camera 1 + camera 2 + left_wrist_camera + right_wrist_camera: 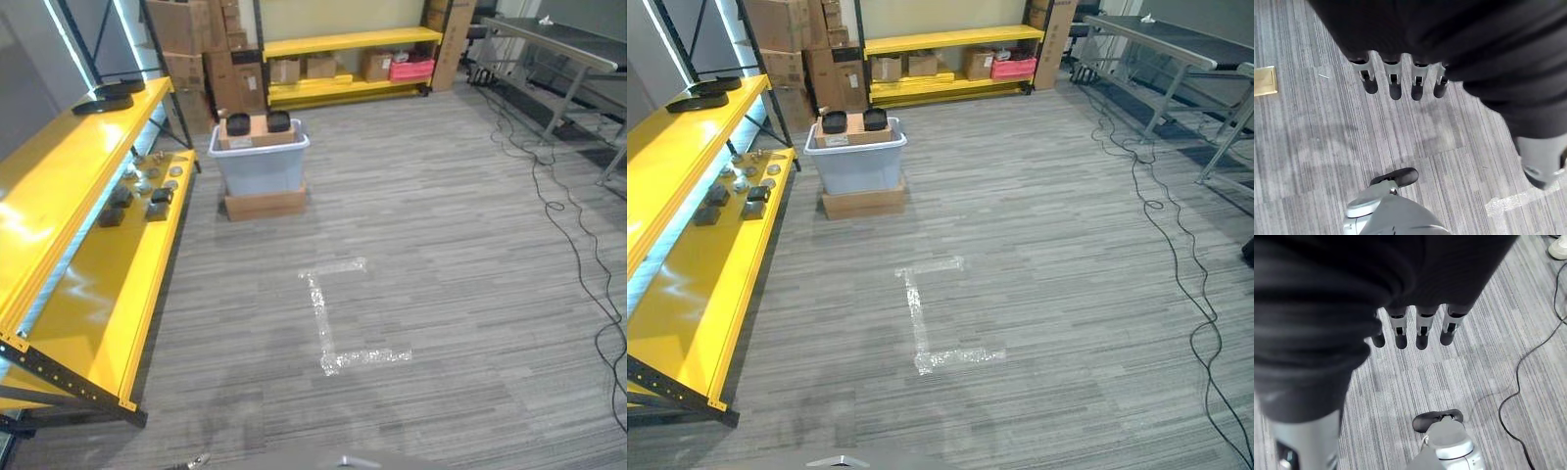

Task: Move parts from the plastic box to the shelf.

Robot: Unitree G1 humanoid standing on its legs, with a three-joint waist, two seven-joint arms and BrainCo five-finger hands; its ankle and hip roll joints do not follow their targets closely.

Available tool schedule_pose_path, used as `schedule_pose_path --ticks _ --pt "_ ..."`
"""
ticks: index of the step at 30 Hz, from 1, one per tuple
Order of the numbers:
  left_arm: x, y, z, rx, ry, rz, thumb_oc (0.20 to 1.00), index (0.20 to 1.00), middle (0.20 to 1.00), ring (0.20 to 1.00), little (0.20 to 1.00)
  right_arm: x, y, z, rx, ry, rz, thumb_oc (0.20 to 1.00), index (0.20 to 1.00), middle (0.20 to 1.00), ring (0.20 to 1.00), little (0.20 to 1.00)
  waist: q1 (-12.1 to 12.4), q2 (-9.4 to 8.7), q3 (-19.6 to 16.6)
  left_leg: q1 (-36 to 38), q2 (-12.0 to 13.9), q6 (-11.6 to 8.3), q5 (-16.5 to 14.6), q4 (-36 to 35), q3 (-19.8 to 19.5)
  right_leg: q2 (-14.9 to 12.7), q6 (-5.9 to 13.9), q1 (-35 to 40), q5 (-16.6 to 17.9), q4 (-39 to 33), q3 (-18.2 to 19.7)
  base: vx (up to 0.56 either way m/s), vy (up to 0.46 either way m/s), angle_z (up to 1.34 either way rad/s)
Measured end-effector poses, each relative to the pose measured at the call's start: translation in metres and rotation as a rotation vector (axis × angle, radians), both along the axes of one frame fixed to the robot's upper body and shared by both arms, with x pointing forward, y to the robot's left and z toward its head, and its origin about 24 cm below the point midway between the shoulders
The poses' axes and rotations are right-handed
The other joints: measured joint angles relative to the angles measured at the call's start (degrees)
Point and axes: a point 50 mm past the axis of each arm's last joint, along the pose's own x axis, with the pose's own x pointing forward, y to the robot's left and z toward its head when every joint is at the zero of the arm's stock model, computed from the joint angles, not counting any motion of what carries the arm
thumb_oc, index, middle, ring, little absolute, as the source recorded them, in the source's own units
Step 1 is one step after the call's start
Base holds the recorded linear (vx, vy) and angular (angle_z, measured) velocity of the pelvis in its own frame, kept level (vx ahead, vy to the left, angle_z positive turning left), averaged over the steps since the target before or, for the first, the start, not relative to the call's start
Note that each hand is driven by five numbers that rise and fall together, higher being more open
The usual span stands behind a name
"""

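A bright yellow metal shelf (93, 255) is being shown beside a pale grey-blue plastic box (260, 166) on a brown cardboard base (265, 204); the grey striped carpet floor (441, 294) is being marked by whitish tape (338, 313).

Ahead of me a pale grey plastic box (858, 162) sits on a flat cardboard box (863, 202) on the grey floor, with two black parts (834, 121) resting on cardboard across its top. To my left the yellow shelf (700, 294) carries small black and silver parts (740, 191) on its lower level. White tape (921, 323) marks the floor
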Motion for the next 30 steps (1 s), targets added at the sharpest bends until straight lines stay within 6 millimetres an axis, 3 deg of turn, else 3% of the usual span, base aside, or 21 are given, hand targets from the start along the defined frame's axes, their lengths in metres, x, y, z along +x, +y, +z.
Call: schedule_pose_path --ticks 9,14,15,23,30 --pt "0.018 -0.003 0.002 0.02 -0.107 0.006 1.0 1.0 1.0 1.0 1.0 0.008 0.004 -0.001 -0.019 -0.048 0.022 1.0 1.0 1.0 1.0 1.0 0.4 -0.11 0.4 -0.9 0.2 -0.47 -0.3 0.1 -0.2 0.1 -0.38 -0.6 -0.2 -0.3 -0.3 -0.02 0.004 0.01" --pt "0.033 -0.007 0.004 0.029 -0.164 -0.005 1.0 1.0 1.0 1.0 1.0 0.018 0.006 0.0 -0.028 -0.082 0.04 1.0 1.0 1.0 1.0 1.0 0.2 -1.04 2.7 -0.7 0.2 -0.46 -0.3 0.1 -0.2 0.1 -0.32 -0.5 -0.2 -0.4 -0.2 -0.03 0.0 0.0" --pt "0.035 -0.008 0.004 0.028 -0.171 -0.007 1.0 1.0 1.0 1.0 1.0 0.02 0.007 0.0 -0.026 -0.089 0.051 1.0 1.0 1.0 1.0 1.0 0.3 -0.54 2.9 -0.6 0.2 -0.46 -0.3 0.1 -0.2 0.1 -0.31 -0.4 -0.2 -0.5 -0.2 0.0 0.0 0.0" --pt "0.033 -0.012 0.003 0.017 -0.167 -0.013 1.0 1.0 1.0 1.0 1.0 0.028 0.012 -0.001 -0.021 -0.086 0.151 1.0 1.0 1.0 1.0 1.0 0.3 -0.61 3.5 -1.0 0.2 -0.45 -0.3 -0.1 -0.2 0.1 -0.33 -0.4 0.0 -1.4 -0.3 -0.02 -0.003 0.0" --pt "0.055 -0.017 0.007 0.008 -0.236 -0.057 1.0 1.0 1.0 1.0 1.0 0.065 0.017 0.006 -0.029 -0.169 0.232 1.0 1.0 1.0 1.0 1.0 0.8 -0.3 3.4 -1.1 0.3 -0.45 -0.3 0.1 -0.2 0.2 -0.31 0.5 1.0 -3.0 -0.4 -0.01 -0.002 0.0"
